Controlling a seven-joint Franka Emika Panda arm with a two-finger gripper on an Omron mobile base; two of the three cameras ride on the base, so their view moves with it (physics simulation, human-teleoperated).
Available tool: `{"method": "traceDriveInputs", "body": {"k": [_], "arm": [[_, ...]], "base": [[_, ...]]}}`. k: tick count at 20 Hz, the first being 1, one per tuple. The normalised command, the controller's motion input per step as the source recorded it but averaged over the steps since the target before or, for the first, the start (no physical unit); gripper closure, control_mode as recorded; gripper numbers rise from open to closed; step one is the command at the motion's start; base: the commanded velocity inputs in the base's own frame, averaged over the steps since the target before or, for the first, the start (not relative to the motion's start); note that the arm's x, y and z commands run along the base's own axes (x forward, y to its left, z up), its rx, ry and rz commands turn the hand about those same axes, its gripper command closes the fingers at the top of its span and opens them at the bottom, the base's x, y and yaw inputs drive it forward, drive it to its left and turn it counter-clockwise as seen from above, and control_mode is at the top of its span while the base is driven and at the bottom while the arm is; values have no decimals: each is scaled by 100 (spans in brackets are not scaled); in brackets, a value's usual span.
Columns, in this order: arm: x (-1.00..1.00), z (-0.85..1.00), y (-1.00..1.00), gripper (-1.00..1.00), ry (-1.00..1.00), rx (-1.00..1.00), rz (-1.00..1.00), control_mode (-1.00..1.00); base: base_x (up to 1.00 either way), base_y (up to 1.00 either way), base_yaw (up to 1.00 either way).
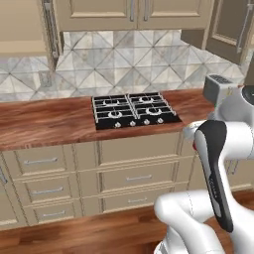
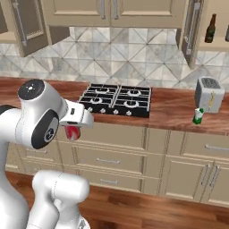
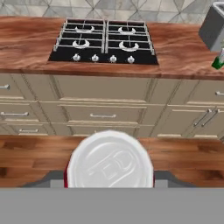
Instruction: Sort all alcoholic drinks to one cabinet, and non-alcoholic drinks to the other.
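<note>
My gripper [image 2: 70,127] is shut on the red soda can [image 2: 71,134], held out in front of the counter at drawer height. The can's silver top [image 3: 110,159] fills the bottom middle of the hand view. The green-and-white carton [image 2: 198,116] stands on the counter in front of the silver toaster [image 2: 209,94]. The dark-brown beer bottle [image 2: 210,28] stands on the shelf of the right wall cabinet [image 2: 217,45], whose door [image 2: 190,31] is open. The left wall cabinet [image 1: 20,27] is open too, its door [image 1: 50,30] swung out.
A black gas hob [image 2: 117,99] is set into the wooden counter [image 2: 170,107], with rows of tan drawers [image 3: 103,114] below it. The wood floor [image 3: 188,153] lies in front of the drawers. My own arm [image 1: 213,168] blocks the lower right of the left base view.
</note>
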Motion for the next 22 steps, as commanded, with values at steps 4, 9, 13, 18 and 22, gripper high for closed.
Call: {"method": "traceDriveInputs", "body": {"k": [4, 9, 13, 18, 22], "arm": [[0, 0, 0, 100, 0, 0, 0, 100], [0, 0, 0, 100, 0, 0, 0, 100], [0, 0, 0, 100, 0, 0, 0, 100], [0, 0, 0, 100, 0, 0, 0, 100], [0, 0, 0, 100, 0, 0, 0, 100]], "base": [[0, 100, 0], [0, 100, 0], [1, 100, 0], [37, 100, 0], [63, 87, 0]]}}
